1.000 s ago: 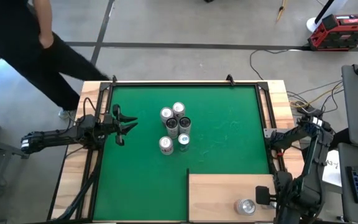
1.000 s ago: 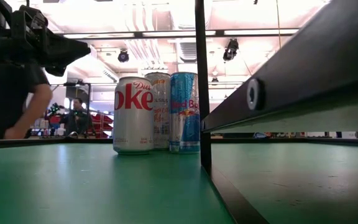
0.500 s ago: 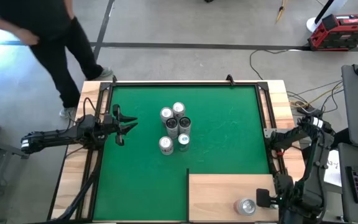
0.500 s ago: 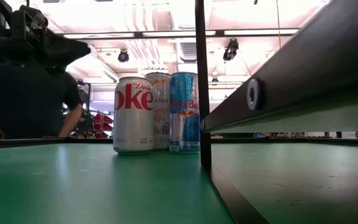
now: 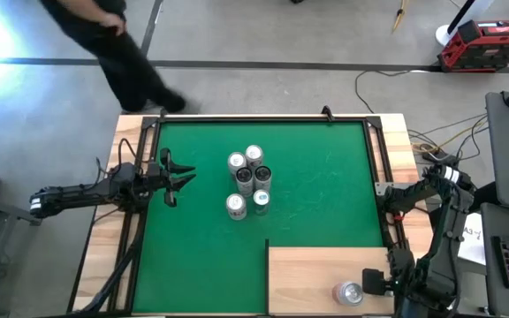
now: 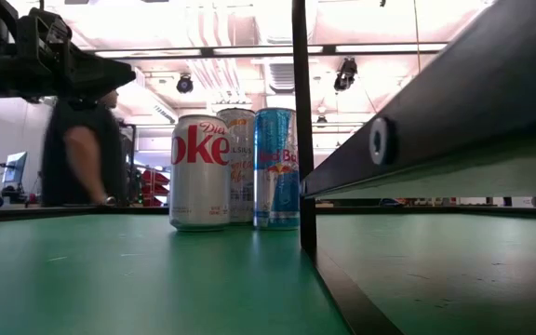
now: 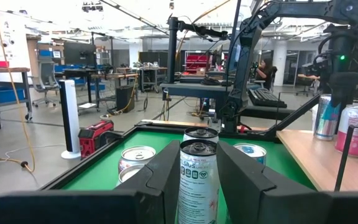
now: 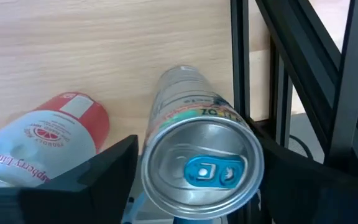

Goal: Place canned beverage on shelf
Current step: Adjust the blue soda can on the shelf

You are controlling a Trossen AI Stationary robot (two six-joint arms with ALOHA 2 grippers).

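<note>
A silver can with a blue tab stands between the fingers of my right gripper at the right end of the pale plywood shelf. In the high view the gripper hides it. In the left wrist view the can stands upright by a pink can, which also shows in the high view. My left gripper is open and empty above the green mat, left of a cluster of several upright cans. My right gripper holds the silver can by its two opposite sides just under the top rim, one finger on each side. The fingers come from above, pointing down. The can is upright; in the left wrist view its base seems level with the shelf.
The cluster shows in the low view as a Diet Coke can, a Red Bull can and one behind. Black rails edge the mat. A black post marks the shelf's corner. A person walks beyond the far left corner.
My right gripper has shifted slightly toward the table's near edge over the shelf. The pink can and the cluster have stayed put. The person behind the table has walked along its far side.
</note>
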